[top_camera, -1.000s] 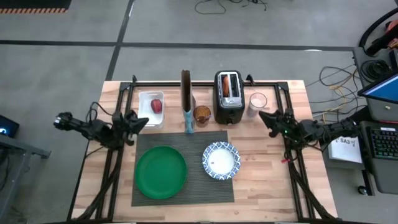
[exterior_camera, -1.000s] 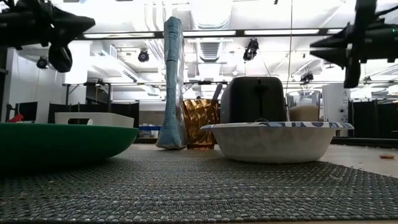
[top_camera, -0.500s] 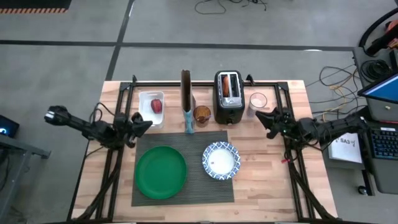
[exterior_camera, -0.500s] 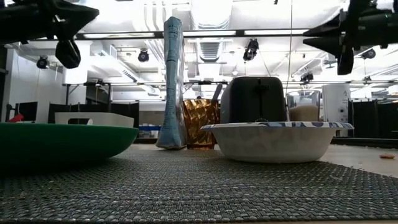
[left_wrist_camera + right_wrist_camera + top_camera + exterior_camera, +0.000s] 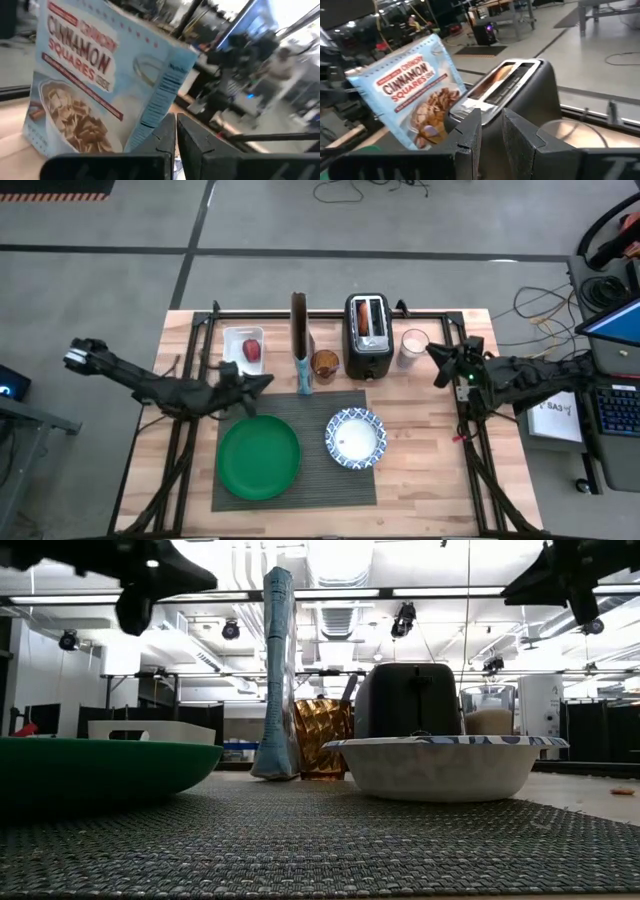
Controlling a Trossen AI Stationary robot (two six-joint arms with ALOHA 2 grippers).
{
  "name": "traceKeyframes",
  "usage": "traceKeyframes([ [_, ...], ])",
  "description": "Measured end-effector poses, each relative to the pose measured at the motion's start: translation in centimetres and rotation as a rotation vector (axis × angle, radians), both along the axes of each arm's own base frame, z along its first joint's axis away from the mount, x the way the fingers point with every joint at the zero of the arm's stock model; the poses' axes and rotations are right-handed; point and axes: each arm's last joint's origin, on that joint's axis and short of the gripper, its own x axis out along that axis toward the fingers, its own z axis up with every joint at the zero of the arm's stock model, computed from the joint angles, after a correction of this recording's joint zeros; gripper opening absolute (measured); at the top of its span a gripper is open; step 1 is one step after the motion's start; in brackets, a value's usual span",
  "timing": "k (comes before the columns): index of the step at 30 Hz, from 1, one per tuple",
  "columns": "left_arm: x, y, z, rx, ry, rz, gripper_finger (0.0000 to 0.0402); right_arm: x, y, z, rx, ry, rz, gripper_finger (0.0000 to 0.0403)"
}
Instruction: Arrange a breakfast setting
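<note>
Left tool (image 5: pixel 262 381) closed, empty, near cereal box (image 5: pixel 301 345), right tool (image 5: pixel 436 361) slightly parted, empty, near toaster (image 5: pixel 367 335)

A dark grey placemat (image 5: pixel 296 448) is laid on the wooden bench (image 5: pixel 420 470), with a green plate (image 5: pixel 259 457) and a patterned bowl (image 5: pixel 356 438) set side by side on it. Behind it, a white tray (image 5: pixel 243 356) holding a red fruit (image 5: pixel 253 351), an upright cereal box (image 5: pixel 301 343), an amber glass (image 5: pixel 325 364), a black toaster (image 5: pixel 368 336) and a cup (image 5: pixel 414 345) are lined up. The left gripper (image 5: pixel 262 381) is held just beside the cereal box, the right gripper (image 5: pixel 437 356) near the cup.
</note>
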Motion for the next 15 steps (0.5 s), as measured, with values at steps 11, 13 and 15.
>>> traceKeyframes([
  [11,6.6,-2.3,-1.2,-0.122,0.42,0.14,0.0,0.4,0.1,-2.6,-0.009,0.069,-0.011,0.0068],
  [13,7.7,-2.8,-1.7,-0.137,0.491,0.147,0.0,0.4,0.0,-2.3,-0.012,0.059,-0.018,0.0068],
  [15,9.0,-3.3,-2.1,-0.136,0.544,0.16,0.0,0.3,0.0,-2.2,-0.014,0.061,-0.018,0.0068],
])
